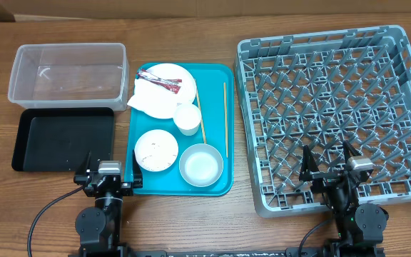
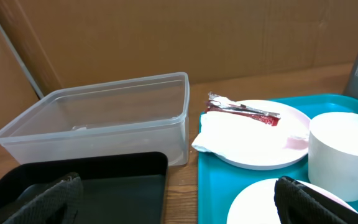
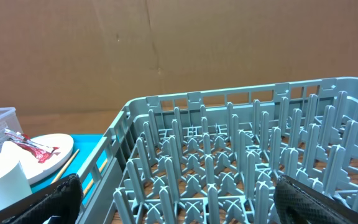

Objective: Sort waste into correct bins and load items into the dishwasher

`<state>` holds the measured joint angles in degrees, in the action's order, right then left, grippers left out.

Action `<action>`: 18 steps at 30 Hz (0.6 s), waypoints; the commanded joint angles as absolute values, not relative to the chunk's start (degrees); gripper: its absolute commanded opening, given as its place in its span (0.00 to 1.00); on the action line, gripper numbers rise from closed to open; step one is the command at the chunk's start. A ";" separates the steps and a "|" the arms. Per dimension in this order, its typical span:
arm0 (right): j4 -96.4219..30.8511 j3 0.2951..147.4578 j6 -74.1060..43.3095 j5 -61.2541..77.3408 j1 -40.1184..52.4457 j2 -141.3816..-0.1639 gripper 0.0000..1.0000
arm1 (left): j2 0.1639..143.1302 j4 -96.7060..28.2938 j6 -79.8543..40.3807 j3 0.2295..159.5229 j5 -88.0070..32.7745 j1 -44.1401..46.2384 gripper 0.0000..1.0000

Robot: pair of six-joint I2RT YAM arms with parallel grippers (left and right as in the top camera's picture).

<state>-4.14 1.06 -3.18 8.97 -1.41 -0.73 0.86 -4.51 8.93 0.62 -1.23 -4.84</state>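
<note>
On the teal tray (image 1: 220,78) a white plate (image 1: 167,80) holds a crumpled white napkin (image 1: 147,98) and a red-and-white wrapper (image 1: 160,81); both also show in the left wrist view, the napkin (image 2: 229,134) and the wrapper (image 2: 244,111). A small white cup (image 1: 188,118), a plate with rice scraps (image 1: 155,150), a white bowl (image 1: 200,165) and two chopsticks (image 1: 225,118) lie there too. The clear tub (image 1: 68,71) and black tray (image 1: 64,138) sit left. The grey dish rack (image 1: 334,107) is right. My left gripper (image 1: 105,178) and right gripper (image 1: 330,168) are open and empty.
The wooden table (image 1: 191,221) runs along the front. A cardboard wall (image 2: 166,37) stands behind the tub and rack. The left gripper hovers at the front right corner of the black tray, the right gripper over the rack's front part.
</note>
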 commanded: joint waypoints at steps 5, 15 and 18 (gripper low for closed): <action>-3.86 0.47 -3.18 9.08 -1.58 -0.23 1.00 | 0.36 -4.40 10.50 0.27 -0.45 -4.51 1.00; -3.46 0.51 -3.18 10.90 -1.58 -0.23 1.00 | 0.36 3.25 8.40 0.64 -3.01 -4.51 1.00; -3.33 1.87 -3.16 14.28 -1.58 -0.27 1.00 | 0.40 2.76 3.53 2.83 -6.17 -4.51 1.00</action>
